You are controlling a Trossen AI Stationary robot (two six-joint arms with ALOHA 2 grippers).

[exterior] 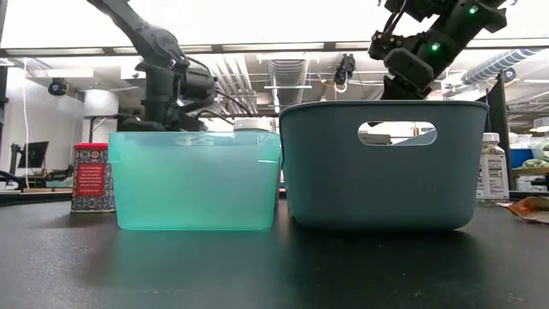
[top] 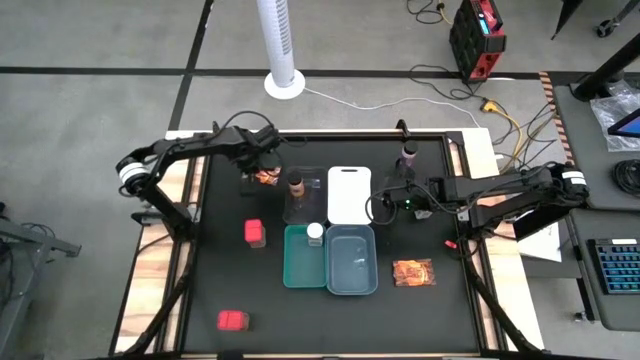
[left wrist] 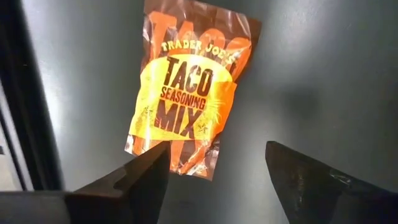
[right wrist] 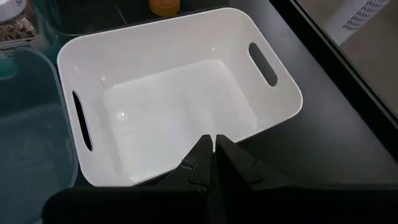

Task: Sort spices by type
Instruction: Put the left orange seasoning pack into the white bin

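An orange, yellow and brown taco seasoning packet [left wrist: 186, 87] lies flat on the black table, also seen from above [top: 265, 177]. My left gripper [left wrist: 214, 152] hovers open over its end and touches nothing I can see. My right gripper [right wrist: 212, 140] is shut and empty over the white tray's rim [right wrist: 155, 177], beside the tray [top: 349, 193]. A brown-capped bottle [top: 296, 183] stands in the clear tray [top: 306, 208]. A white-capped jar [top: 315, 233] stands in the teal tray [top: 300, 265]. Two red boxes [top: 255, 232] [top: 232, 320], a second packet [top: 413, 272] and a purple bottle [top: 408, 152] rest on the table.
The grey-blue tray [top: 351, 262] sits right of the teal one, and all the trays cluster mid-table. The low view shows a second white-capped jar [exterior: 491, 167] far right. Bare table lies at the near right. A white fan column [top: 280, 45] stands beyond the far edge.
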